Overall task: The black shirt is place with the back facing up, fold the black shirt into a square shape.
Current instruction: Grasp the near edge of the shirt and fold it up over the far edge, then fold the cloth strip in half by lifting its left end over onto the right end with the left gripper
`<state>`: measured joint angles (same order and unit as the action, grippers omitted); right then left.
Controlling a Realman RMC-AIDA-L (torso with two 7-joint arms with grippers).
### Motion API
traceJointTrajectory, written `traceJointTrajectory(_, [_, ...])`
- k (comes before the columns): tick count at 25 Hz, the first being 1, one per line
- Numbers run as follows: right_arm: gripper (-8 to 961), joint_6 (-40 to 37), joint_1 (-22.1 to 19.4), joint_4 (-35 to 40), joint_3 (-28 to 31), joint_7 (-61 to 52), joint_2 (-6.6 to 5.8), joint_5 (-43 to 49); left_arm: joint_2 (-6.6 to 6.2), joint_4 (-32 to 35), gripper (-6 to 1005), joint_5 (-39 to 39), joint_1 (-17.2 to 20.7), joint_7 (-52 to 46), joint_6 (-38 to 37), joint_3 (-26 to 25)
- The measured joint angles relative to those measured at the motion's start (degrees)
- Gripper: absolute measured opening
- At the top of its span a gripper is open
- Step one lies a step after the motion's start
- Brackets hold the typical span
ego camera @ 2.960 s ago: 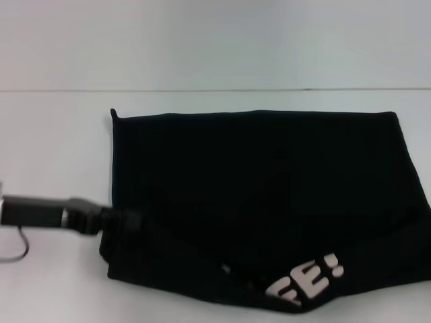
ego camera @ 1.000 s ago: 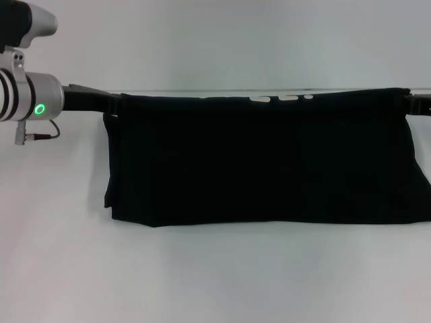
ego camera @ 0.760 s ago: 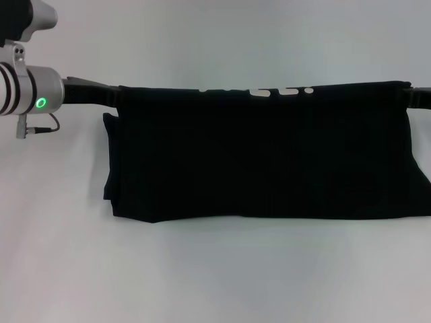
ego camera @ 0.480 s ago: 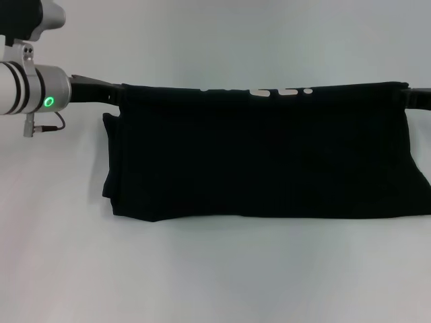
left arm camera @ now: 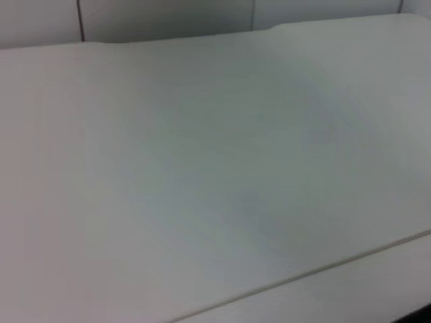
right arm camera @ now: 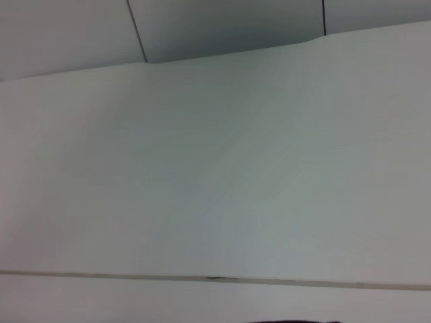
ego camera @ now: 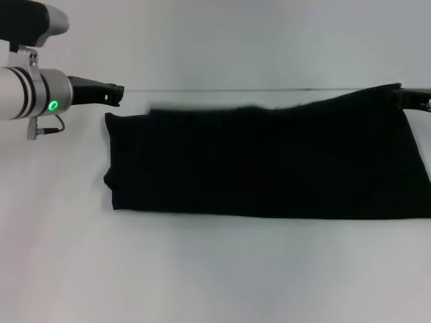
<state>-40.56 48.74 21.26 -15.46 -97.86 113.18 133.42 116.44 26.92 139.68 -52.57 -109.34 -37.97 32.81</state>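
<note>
On the table (ego camera: 215, 282), the black shirt (ego camera: 269, 161) lies lengthwise left-right; jaws' state unclear.

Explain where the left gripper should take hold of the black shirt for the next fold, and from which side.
Probably the black shirt at its left short end. It lies as a long band with its far-right corner held up, so coming in from the robot's left, where the left gripper hovers, lets that end fold toward the right gripper.

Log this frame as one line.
left gripper: off shirt, far-left corner | right gripper: at far-right corner | black shirt: band on table, far-right corner held up
</note>
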Motion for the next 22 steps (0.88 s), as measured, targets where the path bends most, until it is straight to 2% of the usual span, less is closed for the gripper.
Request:
traceJointTrajectory(1, [42,0.1,0.0,0.1,0.0,0.0,0.04,0.0,0.22,-0.1,2,0.0,0.0,0.2,1.0,0.1])
traceJointTrajectory(3, [42,0.4,0.1,0.1,0.0,0.0,0.09,0.0,0.64,-0.4,68,0.1,0.0,0.2,2.9,0.2])
traceJointTrajectory(6, [127,1.1,0.0,0.4,0.0,-0.1,0.10,0.0,1.36,-0.6,167,0.4,0.1,0.2,5.1,0.2])
traceJointTrajectory(9, [213,1.4,0.0,0.6,0.0,-1.0,0.04,0.0,1.55,-0.4,280,0.5,0.4,-0.5,5.7,0.2])
traceJointTrajectory(11, [309,0.1,-0.2,0.9,0.0,-2.3,-0.23,0.0,1.55,0.1,355,0.5,0.8,-2.1,5.3,0.2])
traceJointTrajectory(14, [453,-6.0,-0.7,2.4,0.0,-5.0,-0.73,0.0,1.55,1.5,456,0.6,1.5,-4.0,3.4,0.2])
traceJointTrajectory(15, [500,-8.8,-1.0,3.0,0.1,-5.9,-0.98,0.0,1.46,6.2,487,0.4,3.9,-8.0,-4.9,0.2])
traceJointTrajectory(16, [546,-12.0,-1.4,3.6,0.1,-6.9,-1.17,0.0,1.46,6.2,518,0.4,3.9,-8.0,-4.9,0.2])
traceJointTrajectory(17, [593,-15.0,-1.8,4.2,0.1,-7.6,-1.37,0.0,1.42,8.4,549,0.1,5.1,-9.2,-8.6,0.1])
traceJointTrajectory(22, [584,-27.1,-3.7,6.1,-0.2,-8.5,-2.20,0.1,1.55,17.7,724,-2.5,10.9,-11.8,-26.6,-0.2])
